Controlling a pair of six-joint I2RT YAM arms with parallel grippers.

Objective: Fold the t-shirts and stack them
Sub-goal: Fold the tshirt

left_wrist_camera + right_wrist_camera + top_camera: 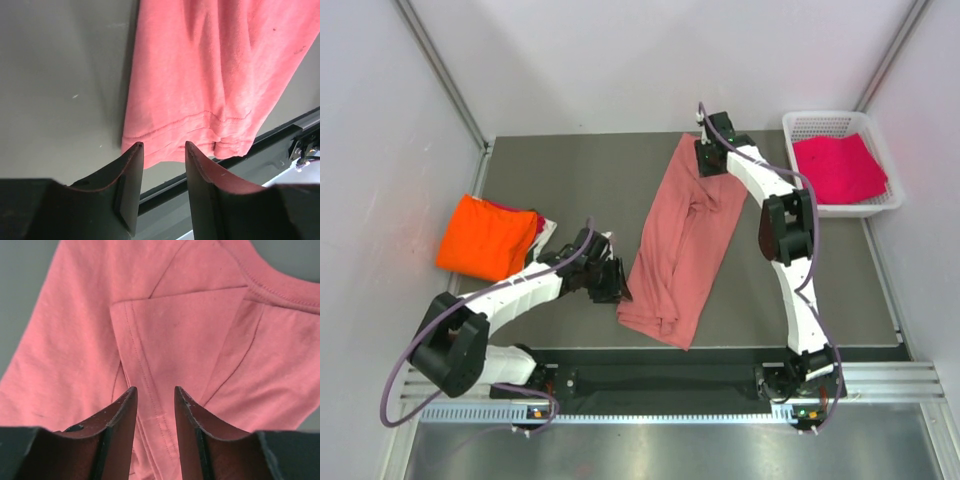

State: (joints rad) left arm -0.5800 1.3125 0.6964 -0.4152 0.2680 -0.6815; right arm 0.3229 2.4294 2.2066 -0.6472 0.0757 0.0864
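Left claw [163, 146], jaws apart, over dark grey table [560, 180] between white walls [620, 60]

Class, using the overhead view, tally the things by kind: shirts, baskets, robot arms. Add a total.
Shirts: 3 (salmon-pink shirt, orange shirt, magenta shirt)
Baskets: 1 (white basket)
Robot arms: 2 (left arm, right arm)
Total: 6
Red edge under the orange shirt: unclear, not counted.

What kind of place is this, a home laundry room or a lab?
Probably a robotics lab cell: left arm and right arm bolted to a metal rail at a grey table, plain white walls around it, a salmon-pink t-shirt laid out.
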